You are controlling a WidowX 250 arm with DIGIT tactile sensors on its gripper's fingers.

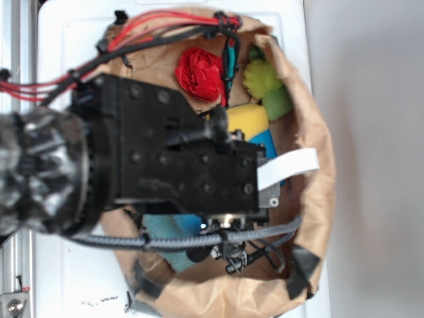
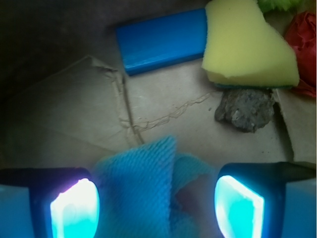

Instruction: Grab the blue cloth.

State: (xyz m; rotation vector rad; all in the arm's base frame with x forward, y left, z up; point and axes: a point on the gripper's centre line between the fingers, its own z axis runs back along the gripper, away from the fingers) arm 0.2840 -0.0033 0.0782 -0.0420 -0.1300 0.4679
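**Pincer spread around the blue cloth in the paper bag**

On my wrist feed the pincer (image 2: 157, 206) is spread wide, its two glowing pads at the bottom corners of the frame. The blue cloth (image 2: 143, 186) rises between them in a bunched fold, nearer the left pad (image 2: 74, 208); I cannot tell whether either pad touches it. Beyond the cloth, on the creased brown paper floor (image 2: 74, 109), lie a shiny blue block (image 2: 161, 39), a yellow sponge wedge (image 2: 247, 47) touching the block's end, a grey rock (image 2: 245, 109) just under the sponge, and a red ruffled ball (image 2: 304, 39) at the right edge.

From the exterior view the black arm (image 1: 172, 159) covers most of the brown paper bag (image 1: 318, 185). A patch of cloth (image 1: 169, 228) shows under it, with the red ball (image 1: 199, 73), the sponge (image 1: 248, 119) and a green fuzzy thing (image 1: 265, 83) toward the bag's far side.
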